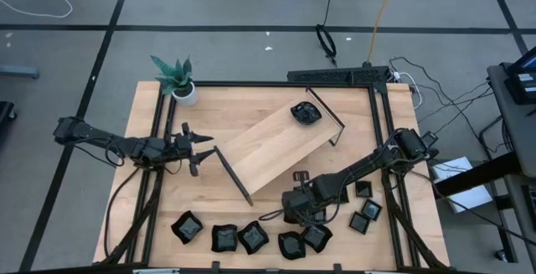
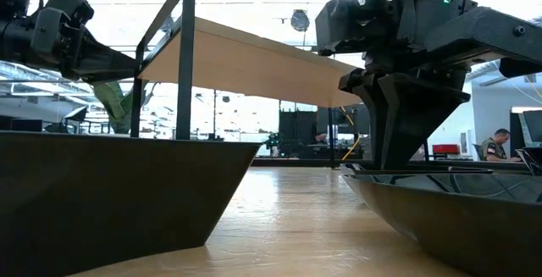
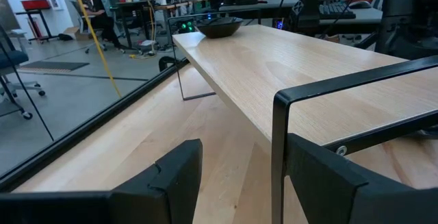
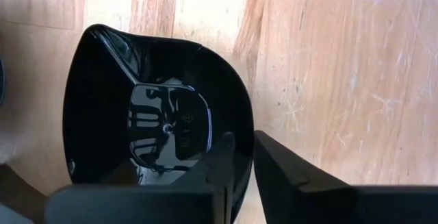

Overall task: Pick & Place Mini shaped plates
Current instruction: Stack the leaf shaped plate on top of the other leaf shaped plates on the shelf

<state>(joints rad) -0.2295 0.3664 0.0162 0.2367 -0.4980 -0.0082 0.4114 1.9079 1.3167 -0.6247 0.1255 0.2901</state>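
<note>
The right gripper [image 1: 295,216] is down over the near row of mini shaped plates [image 1: 251,237], and the wrist view shows its jaws straddling the rim of one glossy black dish [image 4: 157,128]: one finger inside the bowl, the other just outside, nearly pressed together on that edge. So it looks like a rim pinch, about to lift. The dish sits flat on the bench [image 1: 159,207], and the wooden tray [image 1: 272,148] lies just far-left of it, slanted, with one dish [image 1: 306,113] already on its far end. The carry would probably go up and over the tray's near black rail [image 1: 234,176]. A neighbouring dish sits off to one side, so a straight lift seems safest. More square ones [image 1: 365,211] sit off to the right. The left gripper [image 1: 197,147] waits with jaws spread beside the tray's left end, well apart from the row, so the right arm is clearly nearer.
</note>
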